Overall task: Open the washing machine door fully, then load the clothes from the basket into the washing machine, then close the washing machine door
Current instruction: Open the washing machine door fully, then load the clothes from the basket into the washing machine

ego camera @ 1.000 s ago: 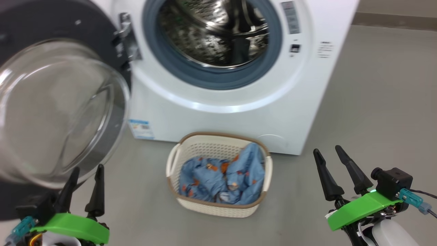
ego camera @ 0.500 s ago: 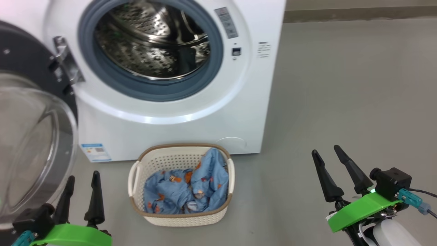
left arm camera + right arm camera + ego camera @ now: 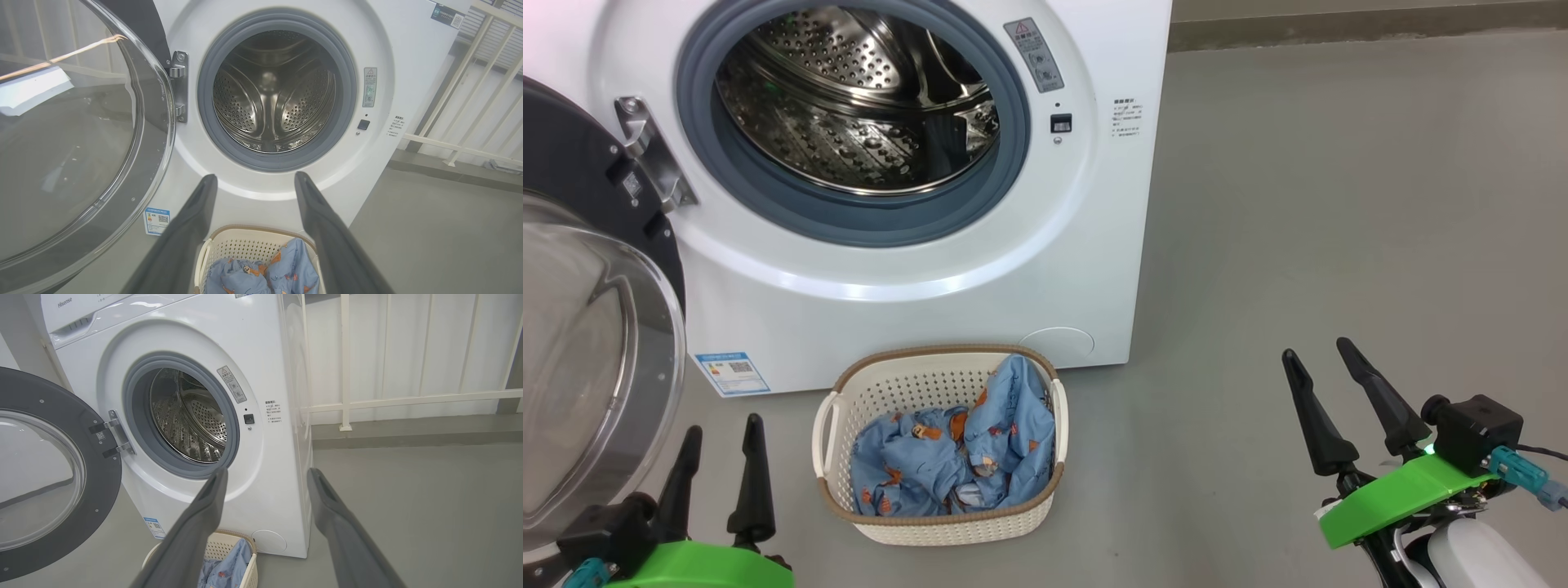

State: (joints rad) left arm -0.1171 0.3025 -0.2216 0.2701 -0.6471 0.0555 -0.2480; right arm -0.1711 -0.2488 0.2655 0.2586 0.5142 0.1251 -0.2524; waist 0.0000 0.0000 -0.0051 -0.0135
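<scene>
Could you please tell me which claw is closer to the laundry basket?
The left claw, just beside the basket; the right claw stands well off over the floor.

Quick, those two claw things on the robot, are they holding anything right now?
Left gripper: jaws open, holding nothing.
Right gripper: jaws open, holding nothing.

Background here is pretty plain from my seat: smooth grey floor (image 3: 1339, 204) running out to the right, a raised darker kerb (image 3: 408, 430) along the far edge, and a white railing (image 3: 408, 401) standing on it. Behind the rails there's a pale ribbed wall (image 3: 408, 347), can't tell what it's made of
</scene>
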